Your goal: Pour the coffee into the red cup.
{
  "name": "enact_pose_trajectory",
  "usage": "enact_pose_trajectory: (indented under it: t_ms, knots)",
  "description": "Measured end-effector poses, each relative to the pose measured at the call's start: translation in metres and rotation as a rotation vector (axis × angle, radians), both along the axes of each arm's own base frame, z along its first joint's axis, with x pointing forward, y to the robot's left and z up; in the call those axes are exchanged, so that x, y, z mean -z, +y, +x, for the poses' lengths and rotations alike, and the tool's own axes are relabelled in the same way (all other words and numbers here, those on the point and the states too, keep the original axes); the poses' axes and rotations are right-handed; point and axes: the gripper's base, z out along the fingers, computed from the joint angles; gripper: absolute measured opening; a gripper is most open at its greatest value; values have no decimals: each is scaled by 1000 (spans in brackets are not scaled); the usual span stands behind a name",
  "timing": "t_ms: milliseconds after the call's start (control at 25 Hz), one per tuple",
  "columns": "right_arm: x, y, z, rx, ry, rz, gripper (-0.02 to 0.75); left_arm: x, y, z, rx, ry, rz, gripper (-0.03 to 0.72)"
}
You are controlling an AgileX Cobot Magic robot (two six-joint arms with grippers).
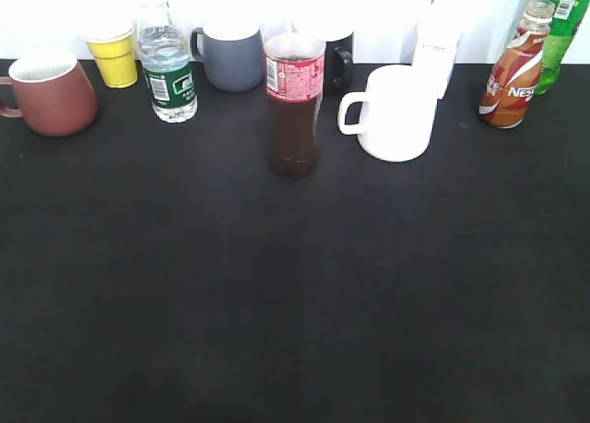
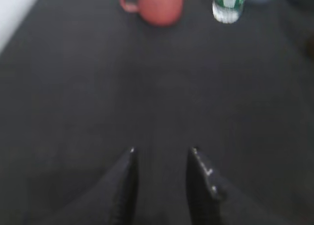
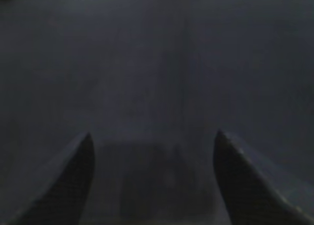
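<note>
The red cup [image 1: 53, 93] stands at the far left of the black table, its handle to the left; it also shows at the top of the left wrist view [image 2: 158, 5]. The coffee bottle [image 1: 513, 70], with a brown-orange-white swirled label, stands at the far right back. Neither gripper shows in the exterior view. My left gripper [image 2: 162, 151] is open and empty over bare table, well short of the red cup. My right gripper [image 3: 152, 136] is open wide and empty over bare table. The coffee bottle is out of both wrist views.
Along the back stand a yellow cup [image 1: 113, 52], a water bottle [image 1: 169, 65], a grey-blue mug [image 1: 230, 56], a cola bottle [image 1: 295, 105], a black mug [image 1: 338, 62], a white mug [image 1: 395, 112], a white carton [image 1: 436, 45] and a green bottle [image 1: 563, 22].
</note>
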Motion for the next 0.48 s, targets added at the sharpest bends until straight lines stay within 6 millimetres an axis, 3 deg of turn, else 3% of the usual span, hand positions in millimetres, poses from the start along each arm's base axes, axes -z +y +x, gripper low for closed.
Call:
enact_pose_trajectory:
  t_ms: [80, 480]
  knots:
    - [0, 0, -10, 0, -69, 0, 589, 1, 0, -2, -1, -10, 1, 241]
    - [0, 0, -12, 0, -77, 3, 589, 1, 0, -2, -1, -10, 1, 239]
